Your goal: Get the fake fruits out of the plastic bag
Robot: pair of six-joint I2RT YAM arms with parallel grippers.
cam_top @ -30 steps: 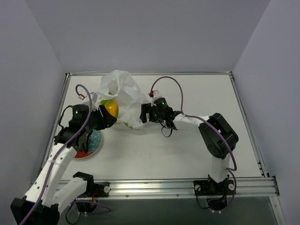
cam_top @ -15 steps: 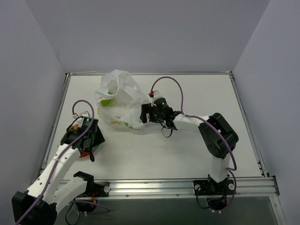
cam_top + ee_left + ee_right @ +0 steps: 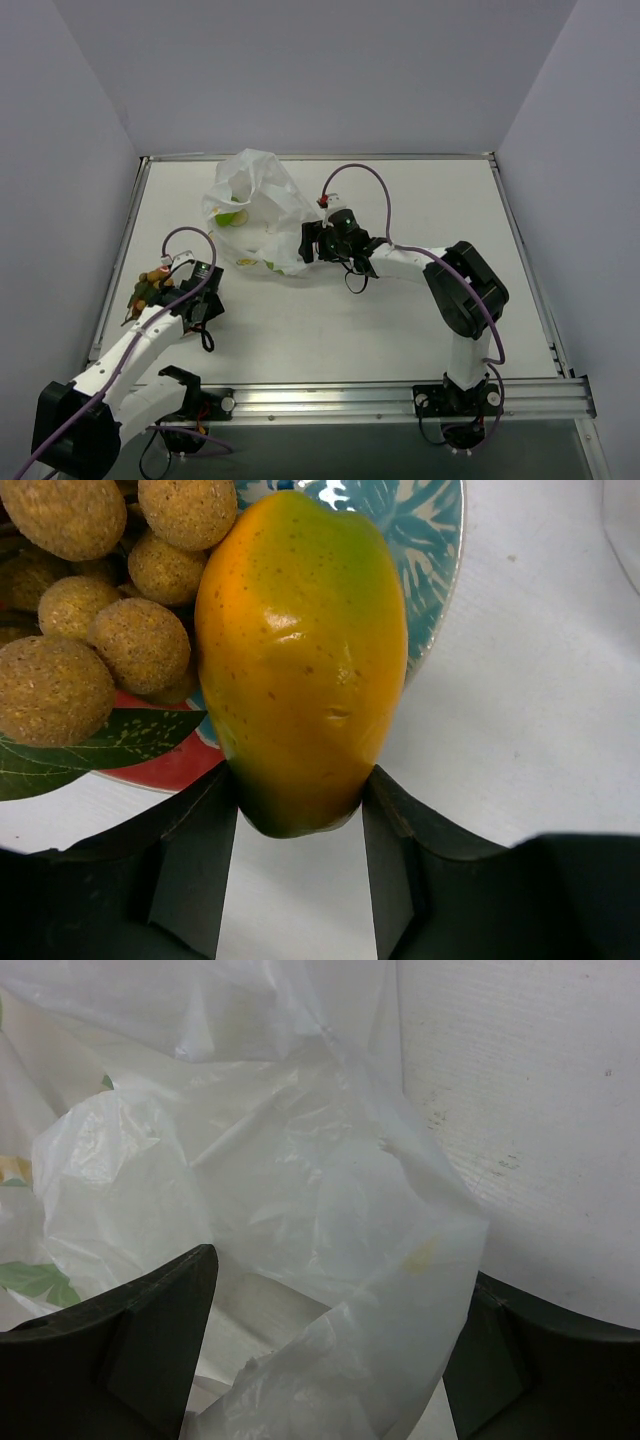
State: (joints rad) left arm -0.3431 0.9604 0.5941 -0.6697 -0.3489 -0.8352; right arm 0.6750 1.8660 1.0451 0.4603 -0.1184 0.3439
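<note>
The yellow-orange mango-shaped fruit (image 3: 300, 650) lies half over the red-rimmed plate (image 3: 165, 770), and my left gripper (image 3: 300, 785) is shut on its lower end. In the top view the left gripper (image 3: 165, 292) points right, away from the table's left edge. The crinkled white plastic bag (image 3: 255, 205) stands at the back centre-left, with a lime green fruit (image 3: 232, 217) showing through its mouth. My right gripper (image 3: 308, 242) is at the bag's right edge. In the right wrist view its jaws stand wide apart around loose bag film (image 3: 300, 1190), so the right gripper (image 3: 335, 1280) is open.
A bunch of brown rough-skinned fruits (image 3: 70, 670) with a green leaf (image 3: 100, 742) fills the plate's left side, also visible as the brown bunch (image 3: 145, 290) from above. The left wall runs close beside the plate. A metal rail (image 3: 400, 395) borders the near table edge.
The left arm drew back from the bag's mouth with the yellow-orange fruit and swung down-left to the plate. The right arm and the bag stayed in place.
</note>
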